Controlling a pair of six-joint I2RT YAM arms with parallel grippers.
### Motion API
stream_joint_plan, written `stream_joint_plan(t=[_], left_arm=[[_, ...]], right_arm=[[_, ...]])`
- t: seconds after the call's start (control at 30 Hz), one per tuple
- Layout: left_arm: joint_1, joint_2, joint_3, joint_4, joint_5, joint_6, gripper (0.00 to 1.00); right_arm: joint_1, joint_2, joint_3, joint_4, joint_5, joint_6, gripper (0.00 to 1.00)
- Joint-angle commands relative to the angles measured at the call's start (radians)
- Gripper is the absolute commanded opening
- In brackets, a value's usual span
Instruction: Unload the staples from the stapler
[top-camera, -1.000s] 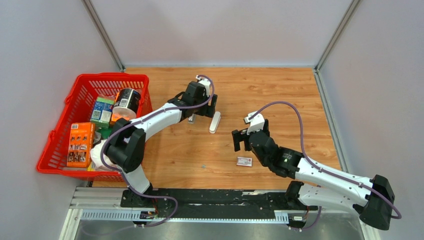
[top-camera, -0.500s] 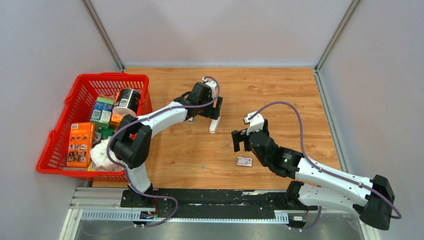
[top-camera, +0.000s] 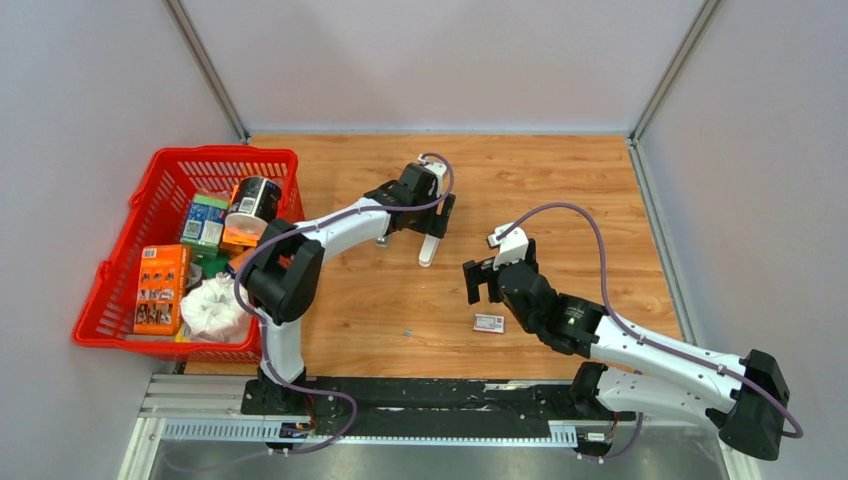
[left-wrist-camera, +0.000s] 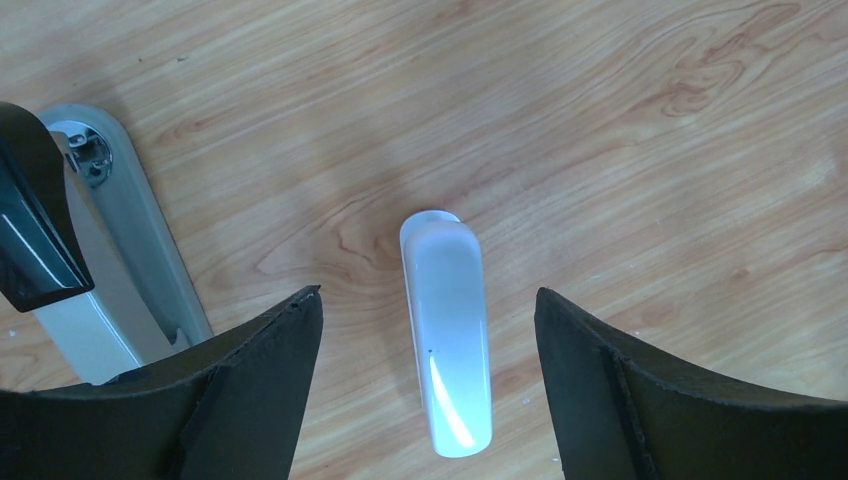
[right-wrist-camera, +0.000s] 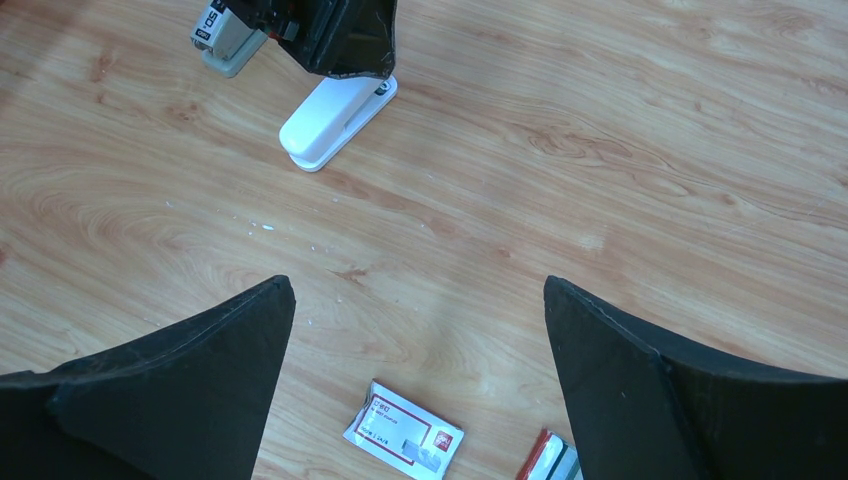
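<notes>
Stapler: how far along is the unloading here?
Done: nothing yet; a second stapler, grey and black, lies beside the white stapler, apart from it. In hand: the left pincer hangs open astride the stapler, gripping nothing. Left: no removed staples are visible; the right pincer hangs open near a red-and-white box.

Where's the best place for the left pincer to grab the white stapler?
Mid-body, across its narrow width, from straight above. The stapler lies flat on the table, slim, both long sides free, and the open left pincer straddles it.
</notes>
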Motion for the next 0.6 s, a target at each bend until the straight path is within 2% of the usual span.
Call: stream_joint_plan(t=[0.0, 0.37, 0.43, 0.57], left_arm=[[-0.004, 0.032, 0.042, -0.017, -0.015, 0.013, 0.84], [-0.004, 0.086, 0.057, -0.027, 0.023, 0.031, 0.79], [-0.004, 0.09, 0.057, -0.026, 0.029, 0.037, 0.77], [-0.004, 0.1, 0.063, -0.023, 0.031, 0.047, 0.64]], right_arm=[[-0.004, -0.005, 0.005, 0.044, -0.001, 0.005, 1.0], [-0.005, 0.001, 0.004, 0.049, -0.009, 0.002, 1.0], [-0.006, 0.002, 0.005, 0.049, -0.014, 0.001, 1.0], [-0.005, 0.004, 0.007, 0.05, -0.015, -0.001, 1.0]])
